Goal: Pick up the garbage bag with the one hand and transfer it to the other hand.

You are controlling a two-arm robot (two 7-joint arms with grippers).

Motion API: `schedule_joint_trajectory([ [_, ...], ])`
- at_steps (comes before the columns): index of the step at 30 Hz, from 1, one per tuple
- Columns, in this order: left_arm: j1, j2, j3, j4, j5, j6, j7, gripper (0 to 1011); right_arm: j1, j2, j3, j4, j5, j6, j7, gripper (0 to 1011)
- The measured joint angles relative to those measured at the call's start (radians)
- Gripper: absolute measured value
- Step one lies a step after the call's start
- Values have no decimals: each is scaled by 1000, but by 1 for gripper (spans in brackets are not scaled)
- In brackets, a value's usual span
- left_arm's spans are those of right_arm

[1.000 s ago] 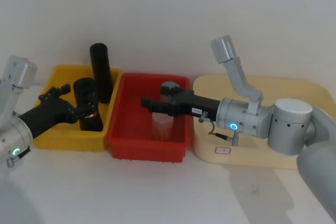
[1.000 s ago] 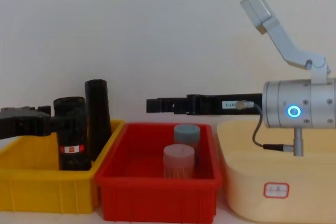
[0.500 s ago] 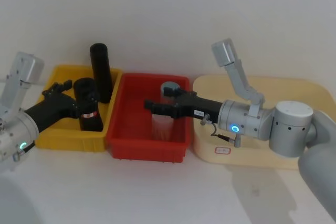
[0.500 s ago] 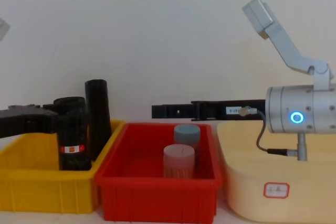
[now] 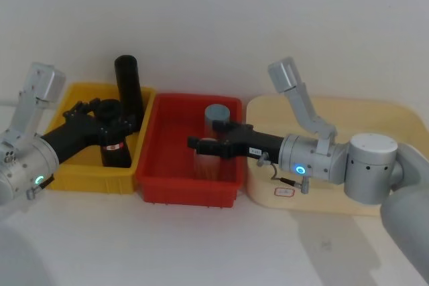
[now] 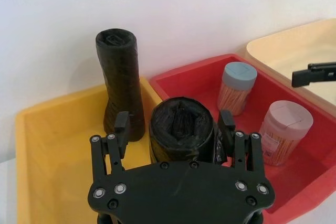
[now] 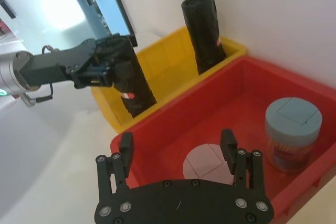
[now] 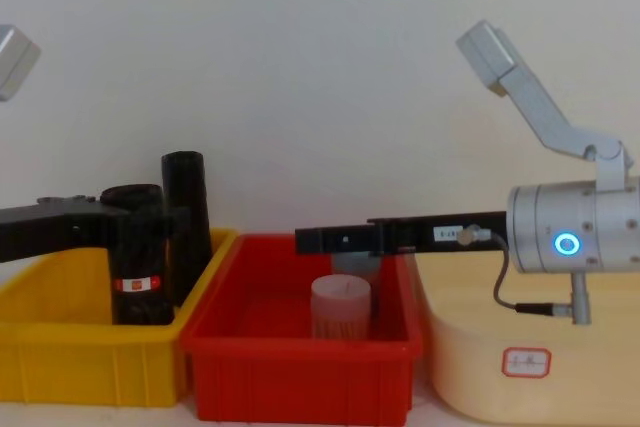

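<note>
Left tool (image 6: 174, 123) straddles bag (image 8: 136, 257) top in yellow bin (image 8: 60, 367), fingers (image 6: 227, 125) spread, seemingly not yet clamped. Right tool (image 7: 177, 141) open, poised over red bin (image 8: 300, 377) for handover.

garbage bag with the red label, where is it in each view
Head: garbage bag left, in yellow bin.
Chest: garbage bag left, same bin.
Left wrist: garbage bag between left gripper's fingers.
Right wrist: garbage bag beyond red bin.
Landmark: taller black roll beside it.
</note>
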State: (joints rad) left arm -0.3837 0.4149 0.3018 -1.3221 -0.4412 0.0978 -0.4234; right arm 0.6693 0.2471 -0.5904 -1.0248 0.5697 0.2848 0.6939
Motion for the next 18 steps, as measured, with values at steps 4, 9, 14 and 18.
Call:
schedule_joint_trajectory([
  [4, -5, -3, 2, 6, 0, -1, -1, 968, 3, -1, -12, 10, -5, 0, -1, 1001],
  [9, -10, -6, 5, 12, 1, -3, -3, 840, 9, -4, -27, 24, -14, -5, -3, 1002],
  [14, -14, -8, 6, 16, 1, -4, -4, 739, 16, -6, -39, 34, -28, -22, -11, 1002],
  [18, -16, -9, 7, 19, 2, -5, -4, 576, 23, -7, -48, 41, -46, -46, -21, 1001],
])
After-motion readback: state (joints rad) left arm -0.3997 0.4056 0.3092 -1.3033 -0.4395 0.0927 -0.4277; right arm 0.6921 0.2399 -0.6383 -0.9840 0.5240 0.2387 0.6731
